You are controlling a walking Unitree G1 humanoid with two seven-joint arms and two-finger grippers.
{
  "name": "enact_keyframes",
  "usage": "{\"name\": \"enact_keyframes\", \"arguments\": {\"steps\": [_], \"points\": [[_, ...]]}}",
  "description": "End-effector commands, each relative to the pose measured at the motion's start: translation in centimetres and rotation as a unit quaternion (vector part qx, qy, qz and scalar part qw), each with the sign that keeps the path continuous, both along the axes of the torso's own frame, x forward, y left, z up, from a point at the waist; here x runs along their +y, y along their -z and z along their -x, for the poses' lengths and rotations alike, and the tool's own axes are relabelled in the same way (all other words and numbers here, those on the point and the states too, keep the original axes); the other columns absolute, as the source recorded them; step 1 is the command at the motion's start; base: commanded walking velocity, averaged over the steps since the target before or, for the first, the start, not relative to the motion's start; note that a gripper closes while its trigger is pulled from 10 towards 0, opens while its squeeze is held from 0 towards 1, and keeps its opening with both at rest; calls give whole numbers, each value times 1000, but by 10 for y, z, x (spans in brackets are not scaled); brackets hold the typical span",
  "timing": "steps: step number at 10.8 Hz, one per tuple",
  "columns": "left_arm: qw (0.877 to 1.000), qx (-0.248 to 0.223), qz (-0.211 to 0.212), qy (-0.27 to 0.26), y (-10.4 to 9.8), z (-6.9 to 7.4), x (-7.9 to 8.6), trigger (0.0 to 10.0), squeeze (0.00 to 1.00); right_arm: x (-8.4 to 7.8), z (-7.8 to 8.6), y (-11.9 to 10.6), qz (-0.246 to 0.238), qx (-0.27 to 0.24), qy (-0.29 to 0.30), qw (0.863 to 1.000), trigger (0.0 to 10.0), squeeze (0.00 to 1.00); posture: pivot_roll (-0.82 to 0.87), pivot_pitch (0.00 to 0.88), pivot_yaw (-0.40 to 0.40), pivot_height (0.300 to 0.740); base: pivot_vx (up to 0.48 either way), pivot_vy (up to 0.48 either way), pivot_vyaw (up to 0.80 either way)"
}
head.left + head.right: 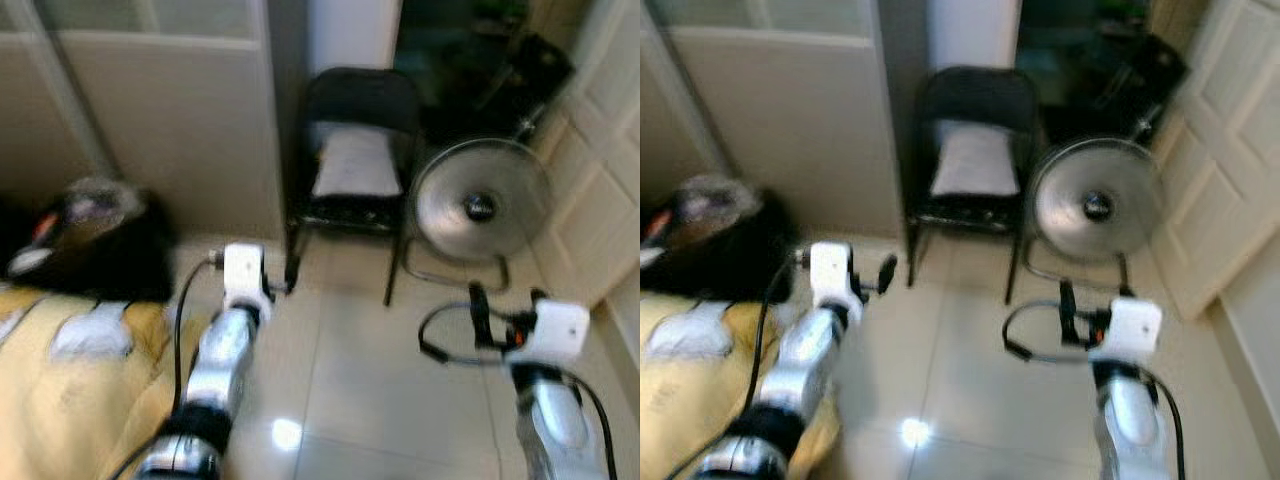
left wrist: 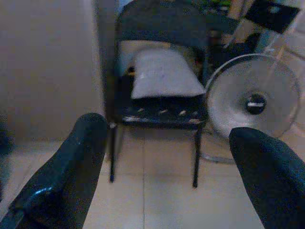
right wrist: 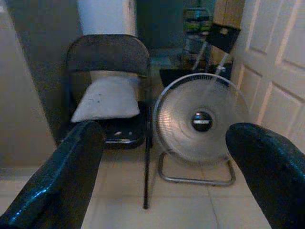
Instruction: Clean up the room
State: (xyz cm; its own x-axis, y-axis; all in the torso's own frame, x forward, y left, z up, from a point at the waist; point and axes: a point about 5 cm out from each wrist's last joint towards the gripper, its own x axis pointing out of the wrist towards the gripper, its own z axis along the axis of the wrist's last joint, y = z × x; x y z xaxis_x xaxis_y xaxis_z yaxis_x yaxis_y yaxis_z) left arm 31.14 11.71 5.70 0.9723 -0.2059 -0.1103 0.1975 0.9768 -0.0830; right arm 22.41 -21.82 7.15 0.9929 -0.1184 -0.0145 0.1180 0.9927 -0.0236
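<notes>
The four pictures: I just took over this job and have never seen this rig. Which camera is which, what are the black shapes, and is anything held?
The top two come from the robot's head, looking down at its silver arms. The left gripper and right gripper are both raised over the tiled floor.

The other two come from wrist cameras; the big black shapes there are each gripper's own fingers, spread open. Nothing is held.

Ahead stands a black chair with a pillow on its seat, and a round fan beside it. On the robot's left is a yellow bed with a dark bag.
</notes>
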Motion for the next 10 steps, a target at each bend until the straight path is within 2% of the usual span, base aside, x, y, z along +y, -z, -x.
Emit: {"name": "enact_keyframes", "arguments": {"steps": [1,3,5,6,8,10], "points": [[999,-26,-6,21,-11,-3,-10,10000,0,-4,0,-1,4,1,4,1000,10000,0,-206,0,34,740,480,0,0],[999,-48,5,22,-18,3,-12,10000,0,2,-2,0,4,3,-12,1000,10000,0,-198,0,39,740,480,0,0],[999,-53,13,0,-23,0,-9,10000,0,1,-5,0,-3,1,-12,1000,10000,0,-187,0,34,740,480,0,0],[998,-63,-1,8,-25,-1,-10,10000,0,1,-6,1,-3,3,-10,1000,10000,0,-184,0,33,740,472,0,0],[998,-61,1,17,-28,-1,-14,10000,0,1,-10,2,2,10,-8,1000,10000,0,-176,0,39,740,461,0,0],[998,-63,0,19,-28,-1,-13,10000,0,4,-11,4,2,14,-10,1000,10000,0,-174,0,42,740,0,0,0]]}}
